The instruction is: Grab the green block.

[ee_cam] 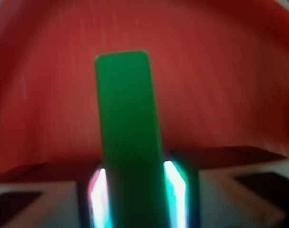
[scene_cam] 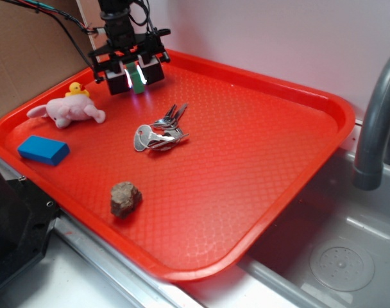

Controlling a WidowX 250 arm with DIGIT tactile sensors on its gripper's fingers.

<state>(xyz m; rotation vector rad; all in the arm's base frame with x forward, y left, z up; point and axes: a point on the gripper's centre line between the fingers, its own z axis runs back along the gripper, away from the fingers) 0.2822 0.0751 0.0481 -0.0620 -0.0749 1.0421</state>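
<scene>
The green block (scene_cam: 139, 77) stands on end between the fingers of my gripper (scene_cam: 135, 77) at the far left corner of the red tray (scene_cam: 259, 147). In the wrist view the green block (ee_cam: 129, 137) fills the middle, clamped on both sides by the glowing pads (ee_cam: 177, 190); my gripper (ee_cam: 135, 199) is shut on it. Its far end points toward the tray floor. Whether the block touches the tray I cannot tell.
On the tray lie a blue block (scene_cam: 43, 149) at the left, a pink plush toy (scene_cam: 68, 111) with a yellow duck (scene_cam: 76, 90) behind it, a bunch of keys (scene_cam: 160, 131) in the middle and a brown rock (scene_cam: 125, 197) near the front. A sink (scene_cam: 339, 256) with a grey faucet (scene_cam: 374, 122) is to the right.
</scene>
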